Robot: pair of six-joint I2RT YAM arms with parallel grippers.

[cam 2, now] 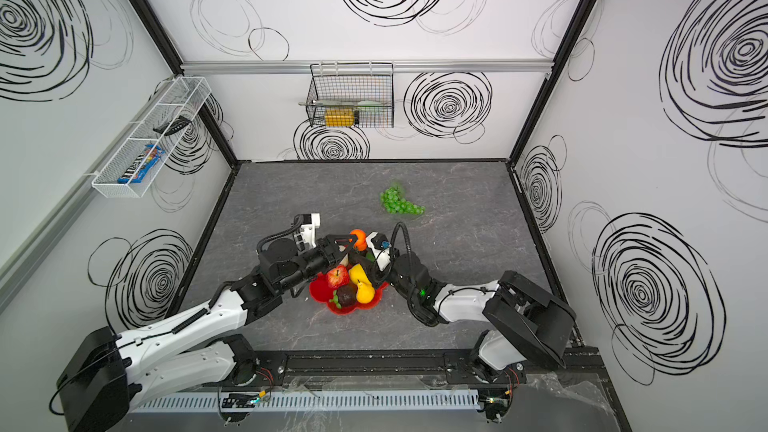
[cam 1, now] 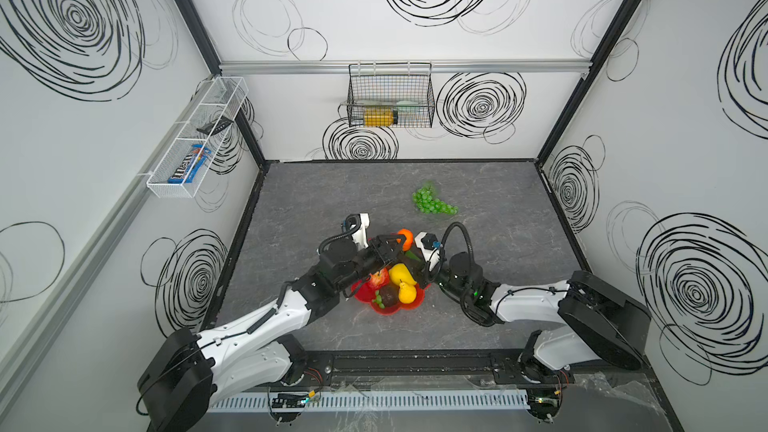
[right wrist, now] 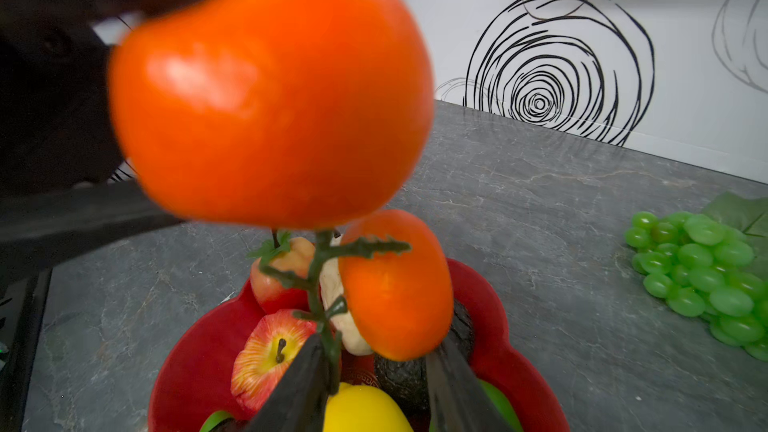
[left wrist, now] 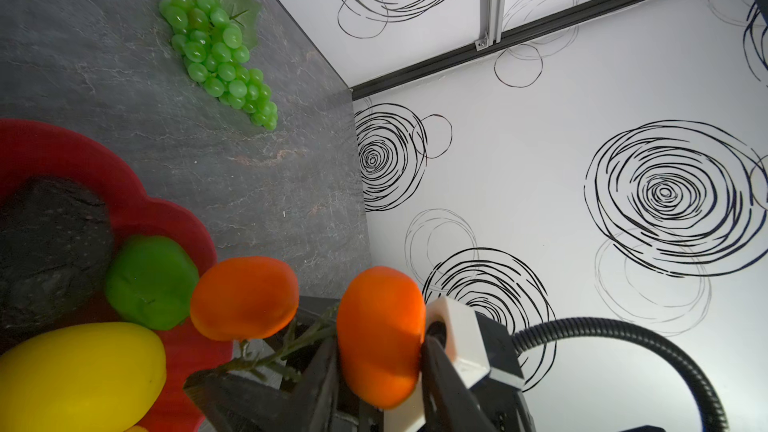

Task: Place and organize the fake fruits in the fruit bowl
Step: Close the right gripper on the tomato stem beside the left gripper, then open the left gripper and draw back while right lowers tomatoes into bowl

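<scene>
Closest to any lens is the upper orange (right wrist: pixel 270 89), a big blur filling the right wrist view. It's clamped between the fingers of the left gripper (left wrist: pixel 378 351), up off the table (cam 1: pixel 478 284). 1 green stem (right wrist: pixel 320 284) ties it to the lower orange (right wrist: pixel 397 284), which hangs just over the bowl (cam 1: pixel 360 293). The right gripper (right wrist: pixel 378 347) has a finger on each side of that lower orange and the stem. It looks like contact, but I honestly can't tell if it's squeezing.

That bowl is the red flower-rimmed one near the front middle of the table. Inside are an apple (cam 1: pixel 378 279), lemon (cam 1: pixel 401 273), pear (cam 1: pixel 408 292) and avocado (cam 1: pixel 388 297). There's also a lime (left wrist: pixel 151 282) by the rim next to a 2nd avocado (left wrist: pixel 50 243), and a cream piece (right wrist: pixel 340 326) behind the lower orange. The grapes (cam 1: pixel 432 201) lie on bare table toward the back right, well apart from the bowl, so not in yet.

Wall stuff: the black wire basket (cam 1: pixel 390 95) on the back wall holds a yellow bottle (cam 1: pixel 380 116) lying on its side. The white mesh tray (cam 1: pixel 195 135) on the left wall has 3 compartments. A blue candy pack (cam 1: pixel 189 168) sits in the nearest one and a dark flat thing (cam 1: pixel 214 124) in the middle one.
</scene>
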